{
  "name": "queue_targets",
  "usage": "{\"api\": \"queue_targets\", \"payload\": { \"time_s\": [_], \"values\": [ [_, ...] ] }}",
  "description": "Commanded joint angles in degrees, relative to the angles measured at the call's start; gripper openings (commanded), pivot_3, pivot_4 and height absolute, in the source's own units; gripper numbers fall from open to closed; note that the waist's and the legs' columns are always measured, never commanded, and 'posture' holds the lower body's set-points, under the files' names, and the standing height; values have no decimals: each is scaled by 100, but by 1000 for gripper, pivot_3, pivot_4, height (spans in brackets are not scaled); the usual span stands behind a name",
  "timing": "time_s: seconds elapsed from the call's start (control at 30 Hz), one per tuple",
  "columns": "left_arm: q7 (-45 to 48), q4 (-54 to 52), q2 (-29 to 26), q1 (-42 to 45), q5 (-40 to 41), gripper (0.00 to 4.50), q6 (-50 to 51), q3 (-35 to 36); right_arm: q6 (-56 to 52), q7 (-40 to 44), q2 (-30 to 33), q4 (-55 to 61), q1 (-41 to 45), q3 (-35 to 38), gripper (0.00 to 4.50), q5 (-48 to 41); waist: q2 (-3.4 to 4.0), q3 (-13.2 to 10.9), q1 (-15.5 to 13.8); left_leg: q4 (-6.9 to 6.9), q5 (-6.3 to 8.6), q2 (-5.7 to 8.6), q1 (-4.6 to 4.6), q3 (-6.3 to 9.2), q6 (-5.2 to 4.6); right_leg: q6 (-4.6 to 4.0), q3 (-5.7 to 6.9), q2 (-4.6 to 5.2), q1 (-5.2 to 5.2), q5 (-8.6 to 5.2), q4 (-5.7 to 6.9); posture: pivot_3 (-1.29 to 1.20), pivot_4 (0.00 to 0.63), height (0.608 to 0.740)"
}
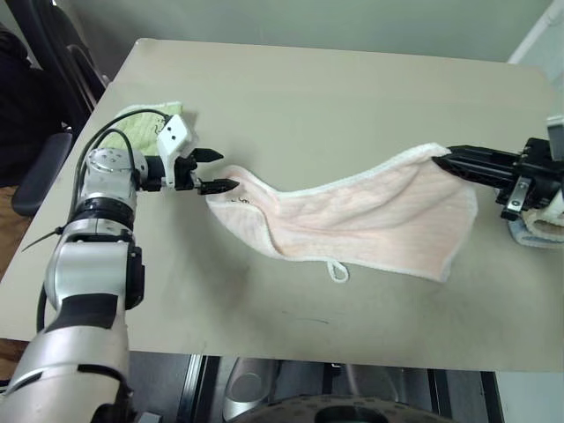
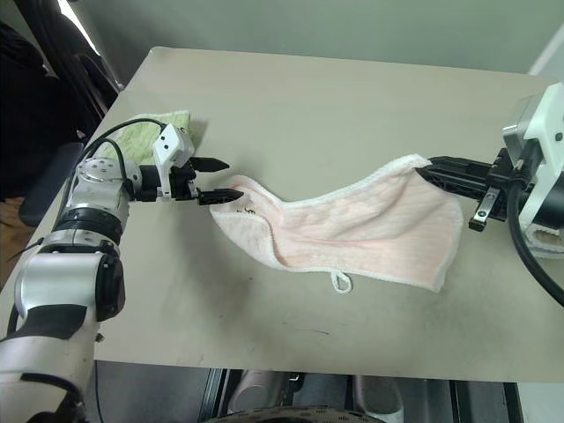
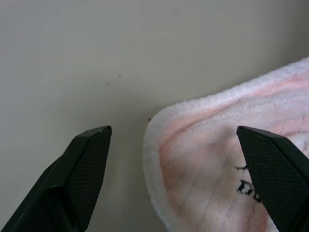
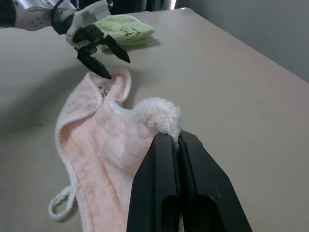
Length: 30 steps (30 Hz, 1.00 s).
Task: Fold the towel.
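From the head camera, the pink towel (image 1: pixel 361 220) sags across the table (image 1: pixel 335 97) toward its right edge, its corner pinched in the right gripper (image 1: pixel 445 160). The left gripper (image 1: pixel 214 170) gapes at the other corner. The left wrist view shows unreadable dark stitching (image 3: pixel 248 186); the right wrist view shows a green towel (image 4: pixel 126 30) marked likewise.

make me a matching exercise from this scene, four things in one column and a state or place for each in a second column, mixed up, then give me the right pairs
Column one:
1. pink towel
2. green towel
3. left gripper
4. right gripper

Column two:
A. shut on a corner of cloth, holding it up off the table
B. folded, at the table's far left corner
C. open, fingers either side of a towel end that lies on the table
D. stretched between the two arms, small white loop hanging from its near edge

Pairs: 1-D, 2-B, 3-C, 4-A
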<state>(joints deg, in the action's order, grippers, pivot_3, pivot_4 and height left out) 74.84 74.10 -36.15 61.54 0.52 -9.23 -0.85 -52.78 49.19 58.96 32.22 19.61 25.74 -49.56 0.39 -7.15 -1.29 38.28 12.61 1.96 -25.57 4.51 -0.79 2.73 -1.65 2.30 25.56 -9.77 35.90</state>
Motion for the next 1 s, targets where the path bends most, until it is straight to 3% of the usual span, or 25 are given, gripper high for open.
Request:
{"api": "queue_targets", "payload": {
  "time_s": [0.03, 0.2, 0.3, 0.67, 1.0],
  "values": [
    [201, 33, -71, 159, -98, 4500, 247, 29, 33, -86, 146, 164, 23, 247, 9, -149, 0, 0, -1, 1, 0, 1, -1, 0, -1, 2, -1, 0, 0, -1, 0, 0, 150, 733],
    [218, 51, -16, 174, -176, 4500, 385, 69, 47, -130, 177, 186, 53, 246, 9, -226, 0, 0, -2, 10, 0, 2, -5, 0, -6, 6, -2, 0, 1, 0, 0, 0, 150, 733],
    [201, 47, 7, 148, -232, 3900, 367, 69, 62, -138, 187, 153, -2, 286, 0, -229, 0, 0, -2, 16, 0, 2, -7, 1, -8, 8, -2, 0, 1, 1, 1, 0, 150, 733],
    [118, 74, 20, 112, -298, 21, 423, 81, 129, -150, 198, 159, -289, 374, 0, -189, 0, 0, -3, 74, 10, 2, -40, -1, -28, 25, -2, 0, 11, 14, 6, 0, 150, 733],
    [-246, 55, 30, 135, -125, 21, 280, 354, 227, -172, 206, 145, -267, 400, 0, -187, 0, 0, -3, 84, 7, 6, -42, -3, -36, 31, -4, 1, 11, 31, 6, 0, 150, 733]
  ]
}}
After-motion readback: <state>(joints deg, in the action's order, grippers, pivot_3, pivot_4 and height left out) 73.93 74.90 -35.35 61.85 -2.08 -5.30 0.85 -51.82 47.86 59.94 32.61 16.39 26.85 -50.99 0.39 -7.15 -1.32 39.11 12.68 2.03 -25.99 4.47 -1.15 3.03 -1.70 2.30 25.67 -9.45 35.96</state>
